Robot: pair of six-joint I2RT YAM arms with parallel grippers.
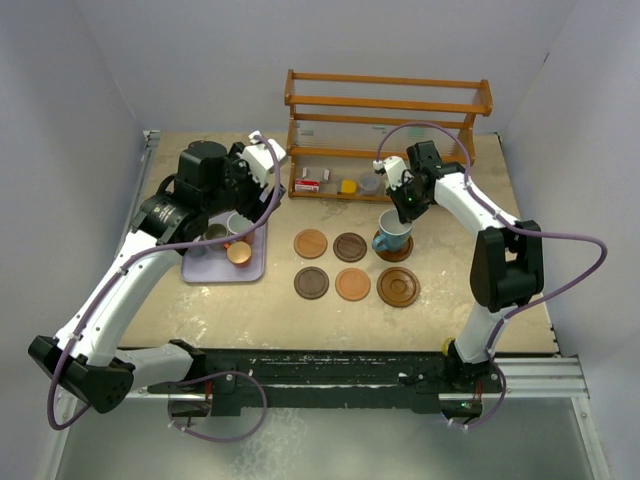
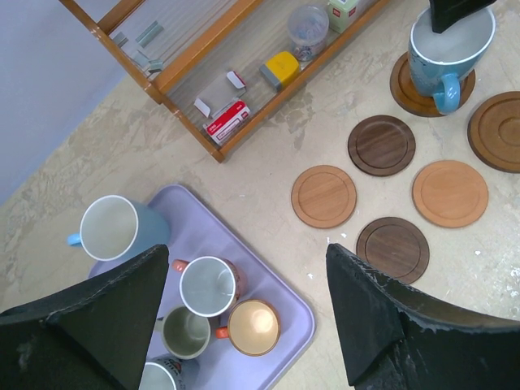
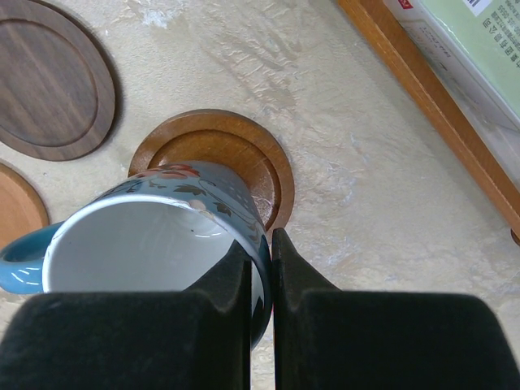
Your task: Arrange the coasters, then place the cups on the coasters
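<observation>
Right of centre overhead: light blue mug (image 3: 154,236) pinched at the rim wall by right gripper (image 3: 262,244), over a coaster (image 3: 244,146). Looks hard, slick, breakable; left gripper (image 2: 244,260) wide, empty.

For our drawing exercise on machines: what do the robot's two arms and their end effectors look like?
The left arm and right arm share one build: white tubular links joined by bulky black joint housings. A thin purple cable loops loosely along each. The left end effector and right end effector have blunt, matte black fingers.
</observation>
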